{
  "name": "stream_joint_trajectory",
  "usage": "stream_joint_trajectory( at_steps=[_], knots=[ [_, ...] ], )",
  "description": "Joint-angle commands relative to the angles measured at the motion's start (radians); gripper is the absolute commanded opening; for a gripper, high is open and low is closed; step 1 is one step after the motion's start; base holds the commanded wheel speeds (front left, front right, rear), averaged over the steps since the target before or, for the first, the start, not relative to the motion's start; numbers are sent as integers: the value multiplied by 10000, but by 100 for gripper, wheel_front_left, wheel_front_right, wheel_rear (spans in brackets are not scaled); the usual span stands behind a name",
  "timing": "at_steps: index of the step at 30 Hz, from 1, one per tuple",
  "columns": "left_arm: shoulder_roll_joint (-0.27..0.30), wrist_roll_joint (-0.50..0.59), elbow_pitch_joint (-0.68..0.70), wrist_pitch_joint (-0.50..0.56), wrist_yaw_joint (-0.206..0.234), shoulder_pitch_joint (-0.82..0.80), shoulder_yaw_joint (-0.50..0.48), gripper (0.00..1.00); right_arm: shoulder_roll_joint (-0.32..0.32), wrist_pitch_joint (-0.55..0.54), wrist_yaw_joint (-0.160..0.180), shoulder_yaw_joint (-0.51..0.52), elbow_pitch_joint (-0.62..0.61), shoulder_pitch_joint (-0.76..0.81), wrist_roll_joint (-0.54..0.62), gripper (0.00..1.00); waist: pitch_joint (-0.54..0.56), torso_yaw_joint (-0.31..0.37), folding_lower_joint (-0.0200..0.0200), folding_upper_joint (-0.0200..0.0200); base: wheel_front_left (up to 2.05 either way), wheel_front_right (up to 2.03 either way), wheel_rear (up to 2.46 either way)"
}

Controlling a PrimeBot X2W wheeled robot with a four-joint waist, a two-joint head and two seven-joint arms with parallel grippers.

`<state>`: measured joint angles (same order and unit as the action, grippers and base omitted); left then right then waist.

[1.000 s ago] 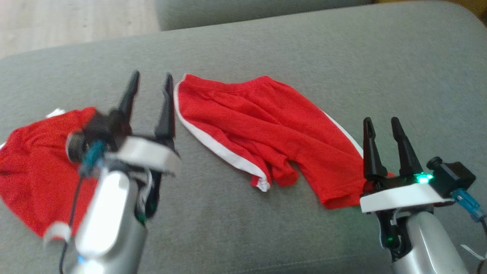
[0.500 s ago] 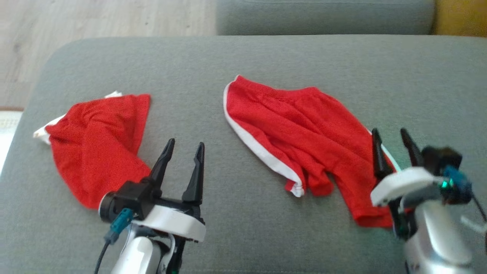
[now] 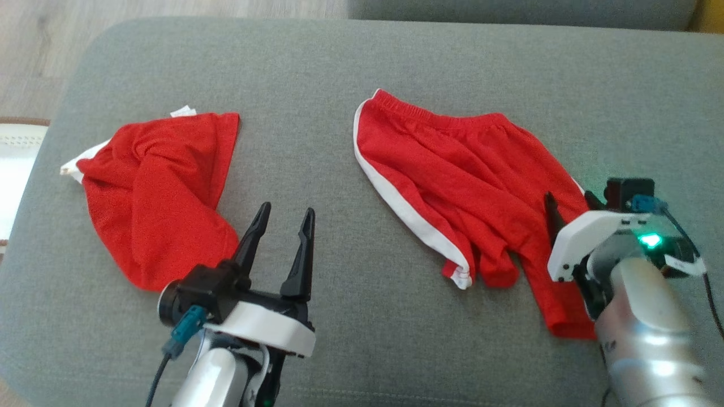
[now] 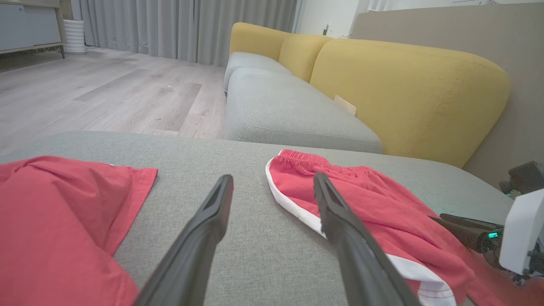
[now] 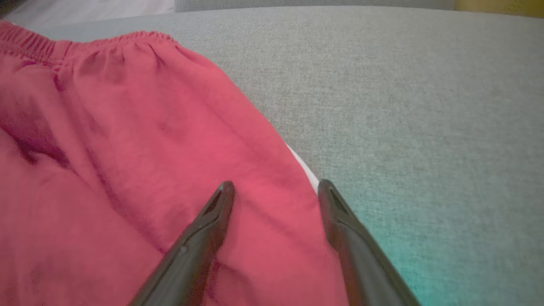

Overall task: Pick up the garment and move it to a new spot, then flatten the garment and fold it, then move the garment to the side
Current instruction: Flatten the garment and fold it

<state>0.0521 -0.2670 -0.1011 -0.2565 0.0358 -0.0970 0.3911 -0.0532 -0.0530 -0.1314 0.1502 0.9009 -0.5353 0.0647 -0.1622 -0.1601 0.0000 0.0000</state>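
Note:
A pair of red shorts (image 3: 464, 175) with white side trim, the garment, lies spread and wrinkled on the grey cushion (image 3: 339, 68), waistband toward the far side. My right gripper (image 3: 568, 198) hovers open over the shorts' right edge. In the right wrist view its fingertips (image 5: 274, 185) straddle the white-trimmed edge of the shorts (image 5: 148, 140), and no cloth is between them. My left gripper (image 3: 285, 210) stands open above bare cushion between the shorts and a crumpled red garment (image 3: 150, 192) on the left. The left wrist view shows its open fingers (image 4: 272, 178), the shorts (image 4: 374, 204) and the crumpled garment (image 4: 55, 212).
The cushion's left edge drops to a wooden floor (image 3: 34, 51) and a pale rug (image 3: 14, 164). Beyond the cushion are a second grey seat (image 4: 280, 110) and a yellow sofa back (image 4: 403, 89). The right gripper (image 4: 467, 229) also appears low at the right of the left wrist view.
The head camera has shifted. My left gripper has drawn back from near the shorts' waistband corner toward the front. My right gripper has moved from the leg hem down over the shorts' right edge.

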Motion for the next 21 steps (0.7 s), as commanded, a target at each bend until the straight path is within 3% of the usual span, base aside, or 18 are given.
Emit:
stream_joint_trajectory(
  at_steps=[1,9,11,15,21],
  knots=[
    [-17,-82,376,-53,68,-508,-234,100,-121,28,7,-272,-169,-469,120,100,-71,0,0,0,0,0,0],
    [-17,-201,385,-53,135,-645,-65,100,-396,-24,7,-456,938,-1183,640,100,-417,-38,0,0,0,0,0],
    [-18,-219,385,-53,143,-681,-51,100,-407,-41,7,-689,1187,-1312,604,0,-466,-49,0,0,0,0,0],
    [-18,-263,363,-53,144,-760,-30,100,-826,165,7,-1116,1347,-1651,598,0,-537,-101,0,0,0,0,0],
    [-18,-354,417,-53,148,-896,95,100,-2054,465,7,-1619,1099,-2802,1080,0,-726,-324,0,0,0,0,0]
  ],
)
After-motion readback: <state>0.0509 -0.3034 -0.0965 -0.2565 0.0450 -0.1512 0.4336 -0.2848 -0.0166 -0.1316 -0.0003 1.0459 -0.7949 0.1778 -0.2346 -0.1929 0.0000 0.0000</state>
